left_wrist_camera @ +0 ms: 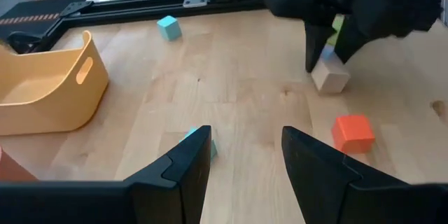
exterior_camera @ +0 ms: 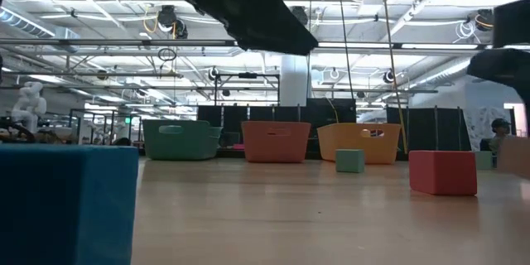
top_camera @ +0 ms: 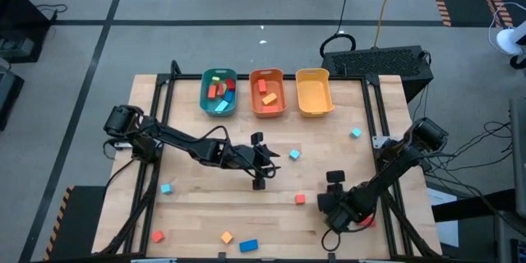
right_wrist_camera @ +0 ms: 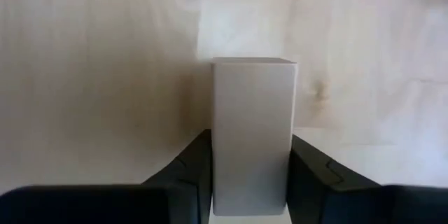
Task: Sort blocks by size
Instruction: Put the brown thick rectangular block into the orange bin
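Note:
My right gripper points down at the table's near right and is shut on a tan block, which also shows in the left wrist view. My left gripper is open and empty above mid-table. A small light-blue cube lies on the table just beyond its fingers. A red cube lies between the two grippers. Several blocks lie in the teal bin and three in the orange bin. The yellow bin shows no block. My right gripper pinches the tan block's two opposite upright sides between its two fingers. The fingers come from above, pointing down. In the left wrist view the block's bottom looks to be on the table.
Loose blocks lie about: a light-blue cube at the far right, another at the left, and an orange-red cube, an orange cube and a blue bar near the front edge. The three bins stand along the far edge.

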Available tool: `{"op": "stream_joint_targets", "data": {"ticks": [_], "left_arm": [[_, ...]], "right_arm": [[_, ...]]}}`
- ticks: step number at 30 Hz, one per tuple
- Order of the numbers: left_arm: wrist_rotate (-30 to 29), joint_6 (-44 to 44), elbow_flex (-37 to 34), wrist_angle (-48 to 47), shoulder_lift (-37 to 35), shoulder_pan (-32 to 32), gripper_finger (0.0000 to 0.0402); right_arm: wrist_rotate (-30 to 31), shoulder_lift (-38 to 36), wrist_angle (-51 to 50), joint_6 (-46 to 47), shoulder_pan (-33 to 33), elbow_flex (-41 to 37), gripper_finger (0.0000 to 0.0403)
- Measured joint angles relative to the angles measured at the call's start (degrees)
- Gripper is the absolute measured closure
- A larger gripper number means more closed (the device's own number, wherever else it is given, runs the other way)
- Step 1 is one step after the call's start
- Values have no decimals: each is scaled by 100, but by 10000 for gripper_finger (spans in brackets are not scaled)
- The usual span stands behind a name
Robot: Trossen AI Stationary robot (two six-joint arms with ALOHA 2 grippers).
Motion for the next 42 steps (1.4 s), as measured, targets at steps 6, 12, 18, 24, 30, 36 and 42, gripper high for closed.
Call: {"op": "stream_joint_targets", "data": {"ticks": [6, 12, 18, 24, 30, 36, 42], "left_arm": [[146, 95, 0, 9, 208, 0, 224], [150, 233, -4, 274, 449, 0, 223], [314, 669, -4, 691, 727, -11, 219], [362, 672, -4, 972, 893, -11, 158], [364, 676, -4, 955, 903, -11, 103], [364, 650, -4, 928, 903, 27, 101], [364, 648, -4, 912, 903, 62, 101]], "right_arm": [[730, -4, 10, -19, -344, 0, 293], [1333, -4, 51, -1, -869, 19, 293], [1760, -7, 222, -480, -1283, 288, 292], [1786, -11, 1097, -1473, -1534, 466, 291], [1771, -11, 1495, -1893, -1718, 468, 290], [1770, -11, 1988, -2319, -1826, 466, 290], [1771, -11, 2246, -2535, -1897, 466, 289]]}}
